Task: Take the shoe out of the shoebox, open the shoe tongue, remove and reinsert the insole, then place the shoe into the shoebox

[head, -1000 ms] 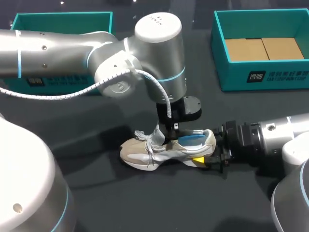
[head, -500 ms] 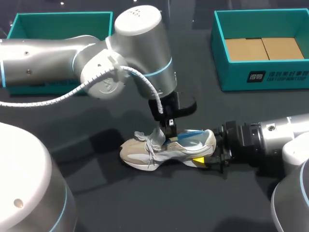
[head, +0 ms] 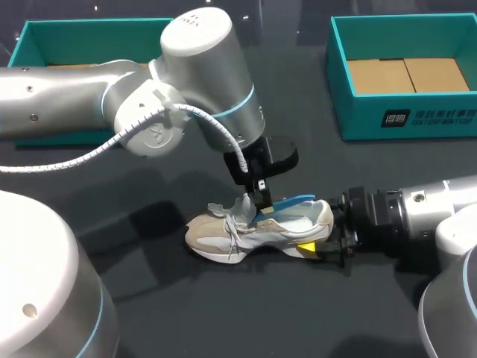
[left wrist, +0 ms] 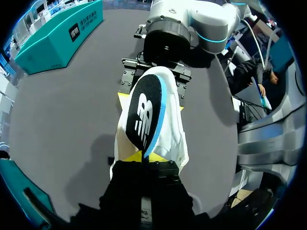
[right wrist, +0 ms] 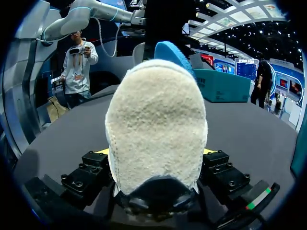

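A beige and white shoe (head: 246, 233) lies on its sole on the dark table, toe to the left. My right gripper (head: 314, 233) comes in from the right and is shut on its fuzzy heel (right wrist: 156, 129), one finger on each side. From above, my left gripper (head: 258, 201) is shut on the middle of the insole (head: 294, 201), which is blue underneath and black on top. The insole (left wrist: 144, 112) slants up out of the shoe's opening, held by my left gripper (left wrist: 142, 155). The white laces (head: 232, 224) hang loose over the side.
A teal shoebox (head: 402, 119) with a cardboard floor stands open at the back right. A second teal box (head: 97, 28) stands at the back left, partly behind my left arm. Dark bare table lies in front of the shoe.
My left arm has risen a little, tilting its gripper. The insole has come up higher out of the shoe. The right arm and the shoe have stayed put.
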